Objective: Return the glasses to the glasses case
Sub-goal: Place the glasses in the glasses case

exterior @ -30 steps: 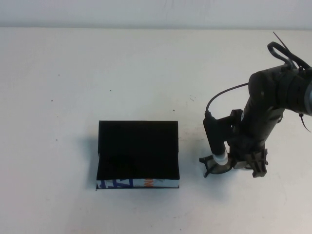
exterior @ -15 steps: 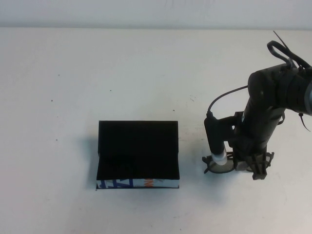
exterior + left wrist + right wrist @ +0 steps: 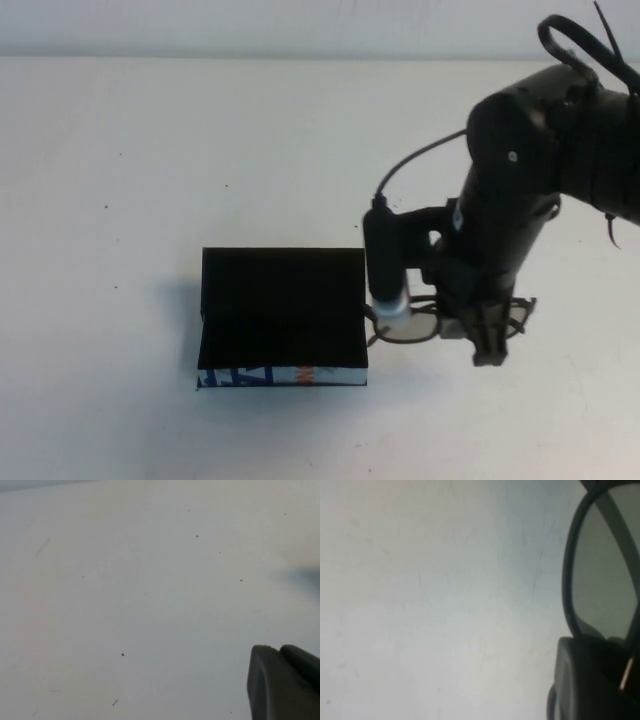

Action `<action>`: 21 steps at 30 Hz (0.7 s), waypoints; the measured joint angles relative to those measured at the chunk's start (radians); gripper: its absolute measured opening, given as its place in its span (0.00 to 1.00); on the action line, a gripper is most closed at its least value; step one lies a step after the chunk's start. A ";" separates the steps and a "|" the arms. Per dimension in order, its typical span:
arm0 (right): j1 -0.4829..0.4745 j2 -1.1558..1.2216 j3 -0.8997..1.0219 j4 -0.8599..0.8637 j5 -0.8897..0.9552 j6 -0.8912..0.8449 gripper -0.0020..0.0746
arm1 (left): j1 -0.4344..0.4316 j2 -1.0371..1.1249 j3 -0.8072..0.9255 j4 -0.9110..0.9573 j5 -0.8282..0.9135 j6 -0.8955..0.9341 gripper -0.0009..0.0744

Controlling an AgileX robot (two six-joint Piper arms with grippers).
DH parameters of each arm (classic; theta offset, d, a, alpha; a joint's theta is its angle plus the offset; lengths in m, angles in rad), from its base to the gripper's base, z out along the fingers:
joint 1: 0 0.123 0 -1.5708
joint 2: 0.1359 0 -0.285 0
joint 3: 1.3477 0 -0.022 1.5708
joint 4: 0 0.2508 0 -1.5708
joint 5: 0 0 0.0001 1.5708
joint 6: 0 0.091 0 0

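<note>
The glasses case [image 3: 283, 305] lies open on the white table, left of centre, black inside, with its blue, white and orange front edge [image 3: 260, 377] toward me. My right gripper [image 3: 483, 335] is shut on the glasses [image 3: 415, 328], dark-rimmed with clear lenses, and holds them just right of the case's right side. In the right wrist view one lens rim [image 3: 569, 580] shows above a dark finger [image 3: 590, 680]. My left gripper [image 3: 282, 680] is out of the high view; its wrist view shows its fingertips together over bare table.
The white table [image 3: 150, 150] runs to a pale back wall. The right arm's black camera and cable [image 3: 385, 260] hang beside the case's right edge.
My right gripper has lifted the glasses and carried them left, from well right of the case to just beside its right edge. The case has not moved.
</note>
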 joint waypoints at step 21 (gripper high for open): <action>0.236 0.364 -0.465 0.058 0.012 0.142 0.12 | 0.000 0.000 0.000 0.000 0.000 0.000 0.01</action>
